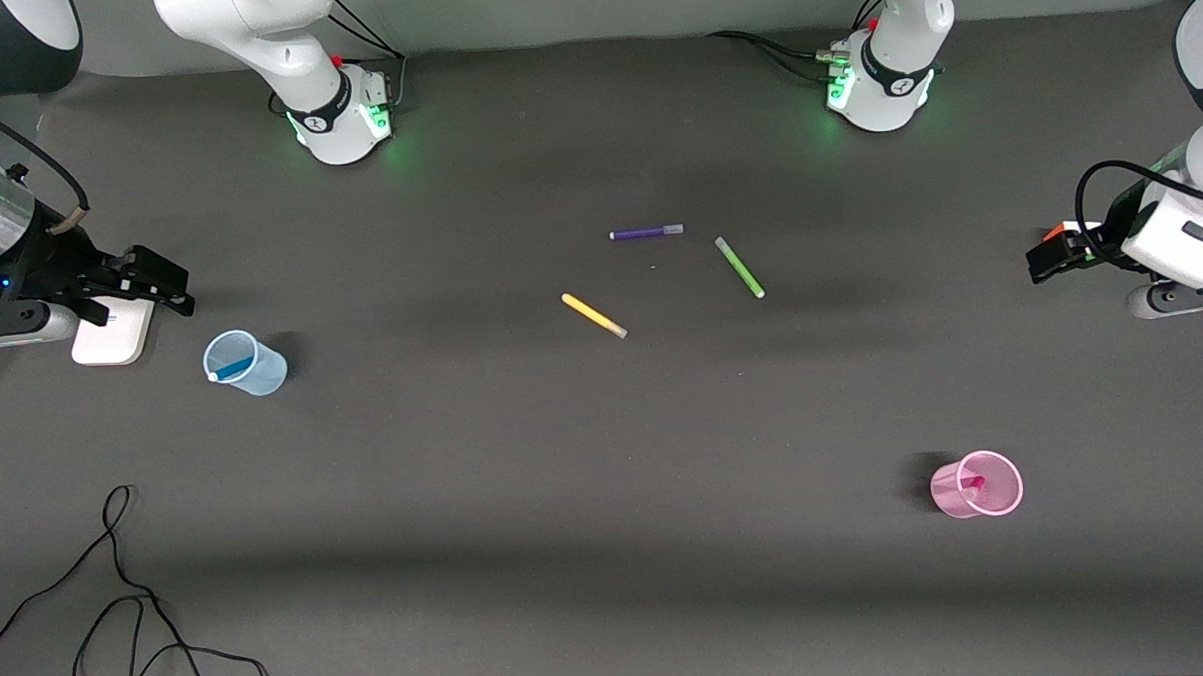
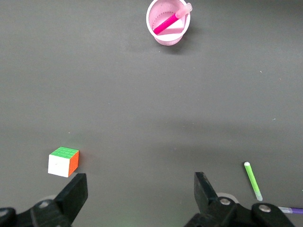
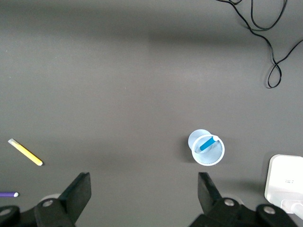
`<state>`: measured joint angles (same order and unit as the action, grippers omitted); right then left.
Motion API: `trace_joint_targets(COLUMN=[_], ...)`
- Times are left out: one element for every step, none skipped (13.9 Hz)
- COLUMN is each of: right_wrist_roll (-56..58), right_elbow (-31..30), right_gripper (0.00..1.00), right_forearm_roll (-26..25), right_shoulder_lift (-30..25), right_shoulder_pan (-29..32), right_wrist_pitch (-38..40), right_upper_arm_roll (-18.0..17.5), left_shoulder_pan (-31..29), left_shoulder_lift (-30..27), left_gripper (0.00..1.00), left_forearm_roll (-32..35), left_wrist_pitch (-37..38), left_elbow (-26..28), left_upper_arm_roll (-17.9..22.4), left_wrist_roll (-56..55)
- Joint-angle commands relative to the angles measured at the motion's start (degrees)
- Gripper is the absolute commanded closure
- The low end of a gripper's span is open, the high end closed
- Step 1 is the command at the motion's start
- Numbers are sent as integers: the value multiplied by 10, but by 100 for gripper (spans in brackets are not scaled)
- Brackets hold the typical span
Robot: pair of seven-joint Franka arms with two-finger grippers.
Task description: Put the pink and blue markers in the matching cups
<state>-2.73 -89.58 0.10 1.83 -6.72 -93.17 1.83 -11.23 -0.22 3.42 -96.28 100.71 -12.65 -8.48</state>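
The pale blue cup [image 1: 268, 375] stands toward the right arm's end of the table with the blue marker [image 1: 230, 370] leaning inside it. The pink mesh cup [image 1: 945, 496] stands near the front camera toward the left arm's end, with the pink marker [image 1: 972, 483] inside. My right gripper [image 1: 177, 285] is open and empty, up in the air beside the blue cup [image 3: 208, 160]. The blue marker [image 3: 206, 143] shows in the right wrist view. My left gripper [image 1: 1039, 263] is open and empty at the left arm's end. Its wrist view shows the pink cup [image 2: 168, 40] and the pink marker [image 2: 166, 23].
A purple marker [image 1: 646, 232], a green marker [image 1: 739, 266] and a yellow marker [image 1: 594, 315] lie mid-table. A white device [image 1: 113, 333] lies under the right gripper. A colour cube [image 2: 63, 161] sits by the left gripper. Black cables [image 1: 120, 595] trail at the front corner.
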Motion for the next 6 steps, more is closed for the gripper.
trace_joint_targets(right_wrist_roll=[-6,-7,-8,-10,-10,-10], right_elbow=[7,6,5,5,6,7], right_gripper=[0,0,0,0,0,0], right_forearm_roll=[8,8,8,8,9,10], right_shoulder_lift=[4,5,7,12,14,19], right_shoulder_pan=[7,7,7,8,9,9], right_wrist_pitch=[10,10,10,10,9,9], right_upper_arm_roll=[-7,-7,-7,-7,-6,-6], left_shoulder_pan=[-3,-4,-5,-4,-4,-4], left_shoulder_lift=[-4,4,8,9,8,8], left_gripper=[0,0,0,0,0,0], left_forearm_roll=[-4,-12,-20,-19,-20,-20], left_wrist_pitch=[25,46,63,74,79,80], left_elbow=[-26,-42,-56,-64,-67,-67], left_upper_arm_roll=[-1,0,0,0,0,0], left_wrist_roll=[15,16,17,17,17,18])
